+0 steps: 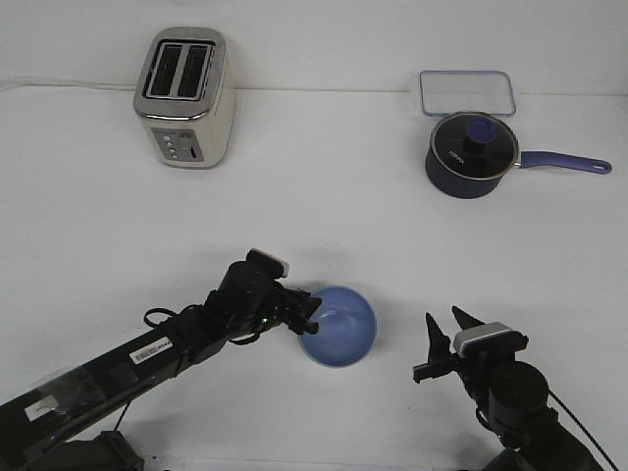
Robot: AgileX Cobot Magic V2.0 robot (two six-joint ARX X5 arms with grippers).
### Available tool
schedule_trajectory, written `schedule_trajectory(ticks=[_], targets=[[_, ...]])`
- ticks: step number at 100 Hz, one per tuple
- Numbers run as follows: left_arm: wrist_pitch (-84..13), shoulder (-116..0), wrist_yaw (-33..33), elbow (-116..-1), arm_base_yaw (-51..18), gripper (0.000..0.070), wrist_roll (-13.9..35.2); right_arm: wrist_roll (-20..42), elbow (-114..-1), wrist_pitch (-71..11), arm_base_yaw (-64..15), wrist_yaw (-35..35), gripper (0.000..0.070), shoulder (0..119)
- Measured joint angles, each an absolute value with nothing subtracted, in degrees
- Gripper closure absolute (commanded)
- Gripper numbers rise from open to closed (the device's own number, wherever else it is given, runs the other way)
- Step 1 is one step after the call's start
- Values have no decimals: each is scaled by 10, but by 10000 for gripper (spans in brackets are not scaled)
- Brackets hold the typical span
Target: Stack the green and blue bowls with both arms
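Blue matte round bowl (339, 326) sat on the white counter (324, 216).
Left black claw (308, 316) was opening at its left rim; right black claw (444, 345) stood open, well apart.

The blue bowl (340, 326) sits upright on the white table (314, 226), and the left gripper (306, 319) is at the bowl's left rim, its black fingers parted and opening. Just right of the bowl and slightly nearer the robot, the right gripper (444, 343) stands clear of it with its two fingers parted and nothing between them. Far behind the bowl to the left stands a cream toaster (183, 97), and far behind it to the right a navy saucepan (473, 155) with a glass lid, a clear rectangular container (467, 92) just behind the pan.
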State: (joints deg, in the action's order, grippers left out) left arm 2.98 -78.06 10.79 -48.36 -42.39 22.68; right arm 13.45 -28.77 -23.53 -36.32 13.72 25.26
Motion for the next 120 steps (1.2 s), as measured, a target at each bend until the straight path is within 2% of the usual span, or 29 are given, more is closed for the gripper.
schedule_trajectory(ticks=[16,30,46,50,54,58,62,65,66,85,107,120], targets=[[36,-779,109,-484,-419,316,227,135,-288,-235,-363,137,394,253],[31,-750,103,-484,-384,318,221,135,-288,-235,-363,138,394,253],[-12,-670,36,-484,-327,338,184,133,-288,-235,-363,152,394,253],[-28,-648,9,-484,-310,381,169,132,-288,-235,-363,154,397,253],[-43,-626,-18,-484,-294,484,153,129,-288,-234,-363,161,429,253],[-56,-603,-43,-484,-276,589,136,126,-288,-234,-363,166,502,253],[-67,-580,-62,-484,-258,700,117,124,-288,-234,-363,167,606,253],[-76,-562,-72,-484,-245,685,104,123,-288,-234,-363,167,693,253],[-79,-555,-74,-484,-241,688,99,123,-288,-234,-363,168,700,253],[-133,-444,-77,-479,-164,687,42,119,-288,-236,-363,167,700,214],[-58,-262,-78,-354,-103,688,2,102,-268,-199,-364,184,700,86],[-30,-171,-78,-296,-89,687,0,95,-261,-201,-364,212,700,70]])
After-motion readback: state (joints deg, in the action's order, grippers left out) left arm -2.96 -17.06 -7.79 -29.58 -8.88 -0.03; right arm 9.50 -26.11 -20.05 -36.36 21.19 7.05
